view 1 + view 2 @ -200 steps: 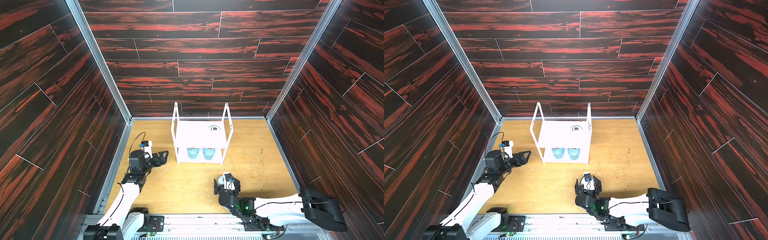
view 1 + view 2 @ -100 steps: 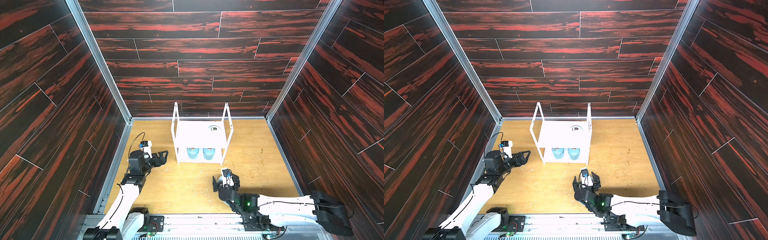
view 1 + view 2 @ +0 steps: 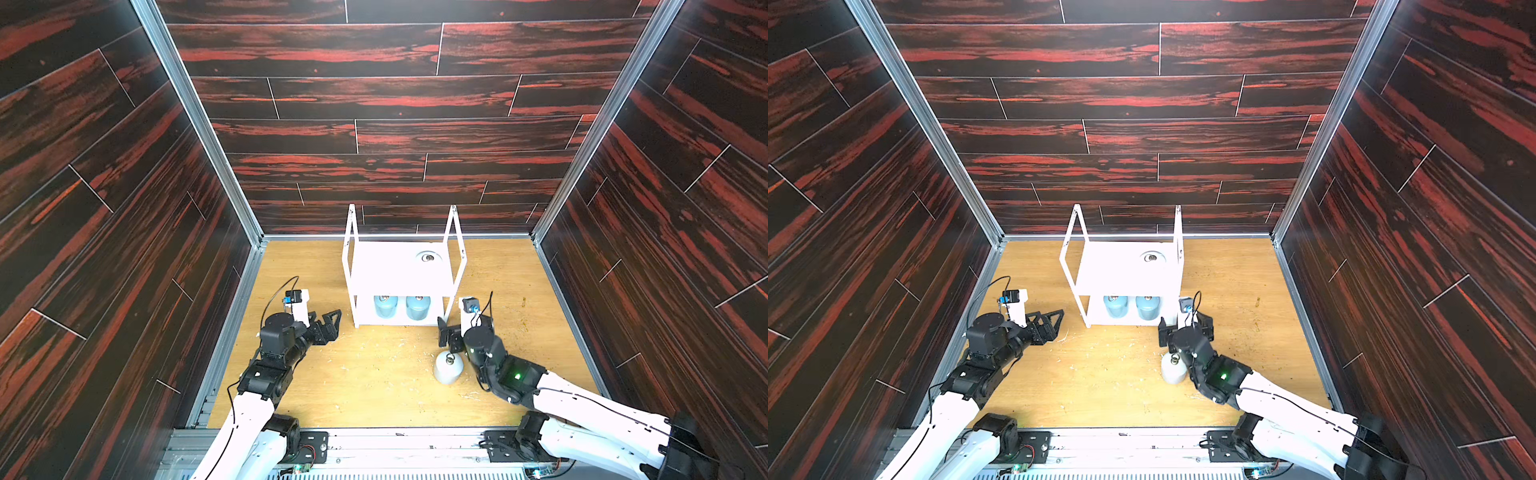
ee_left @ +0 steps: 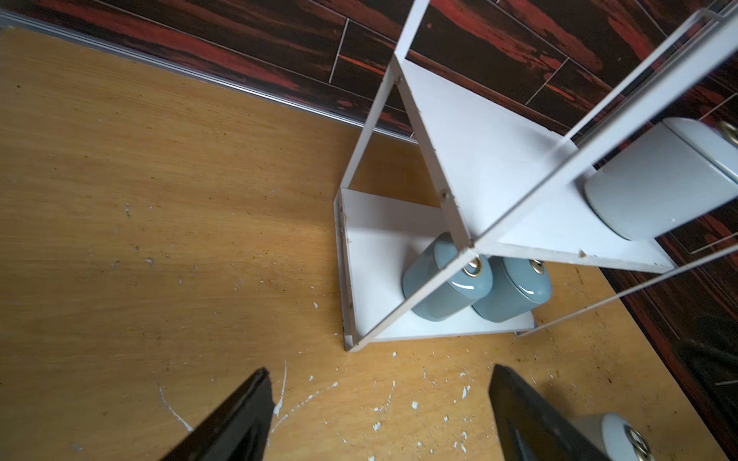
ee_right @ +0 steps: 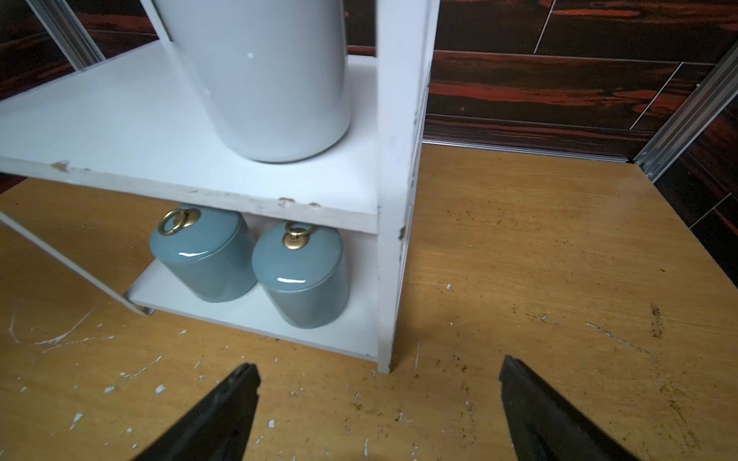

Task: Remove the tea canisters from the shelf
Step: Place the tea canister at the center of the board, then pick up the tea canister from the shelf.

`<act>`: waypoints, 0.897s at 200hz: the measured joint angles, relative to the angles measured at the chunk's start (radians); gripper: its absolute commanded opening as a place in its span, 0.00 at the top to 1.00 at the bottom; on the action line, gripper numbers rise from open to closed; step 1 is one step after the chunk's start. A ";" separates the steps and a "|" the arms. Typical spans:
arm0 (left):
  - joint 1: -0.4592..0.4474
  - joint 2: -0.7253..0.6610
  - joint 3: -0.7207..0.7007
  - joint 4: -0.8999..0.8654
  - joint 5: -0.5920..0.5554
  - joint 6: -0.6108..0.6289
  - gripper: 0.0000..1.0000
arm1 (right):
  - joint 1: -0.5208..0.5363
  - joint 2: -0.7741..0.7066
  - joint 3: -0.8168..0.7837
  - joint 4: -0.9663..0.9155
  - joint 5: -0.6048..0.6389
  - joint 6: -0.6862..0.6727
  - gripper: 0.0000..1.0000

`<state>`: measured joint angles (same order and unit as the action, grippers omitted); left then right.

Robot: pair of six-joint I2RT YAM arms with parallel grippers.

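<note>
Picking under way, one of four out. That white canister [image 3: 448, 369] stands toward the worktop's front right. On the shelf [image 3: 395, 272]: top canister [image 5: 263, 80] at the upper board's right end, blue canisters [image 5: 203, 259] [image 5: 303, 275] along the lower board's front edge. The right gripper [image 5: 377, 369] and left gripper [image 4: 379, 371] both gape, empty. Next, likely a blue one: slip under the upper board, clear of the post.

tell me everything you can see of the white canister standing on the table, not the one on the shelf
The white canister is squat and round, glossy like ceramic, with a domed lid and a metal ring pull on top. It stands upright on the wooden table, in front of the shelf, close beside the right arm; contact unclear.
</note>
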<state>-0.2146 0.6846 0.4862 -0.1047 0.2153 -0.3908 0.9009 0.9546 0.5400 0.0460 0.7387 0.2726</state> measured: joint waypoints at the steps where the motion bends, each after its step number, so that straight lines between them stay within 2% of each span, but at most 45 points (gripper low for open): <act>1: -0.005 -0.002 0.000 -0.002 -0.003 -0.001 0.11 | -0.002 0.000 0.000 0.000 -0.002 -0.001 0.02; 49: -0.163 -0.073 0.000 -0.075 -0.093 -0.029 0.13 | -0.117 0.032 0.002 0.000 -0.127 -0.033 0.02; 84: -0.323 -0.060 0.021 -0.113 -0.166 -0.035 0.15 | -0.175 0.034 0.003 0.000 -0.199 -0.047 0.02; 111: -0.471 0.037 0.071 -0.105 -0.230 -0.028 0.15 | -0.207 0.024 0.011 -0.003 -0.248 -0.060 0.02; 136: -0.587 0.189 0.148 -0.071 -0.265 -0.009 0.15 | -0.232 0.003 0.028 -0.023 -0.269 -0.072 0.02; 179: -0.638 0.410 0.285 0.061 -0.269 0.037 0.13 | -0.300 -0.063 0.033 -0.056 -0.309 -0.075 0.02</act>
<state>-0.8528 1.0950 0.7708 -0.0441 -0.0532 -0.3538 0.6006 0.8917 0.5732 -0.0105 0.4294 0.1974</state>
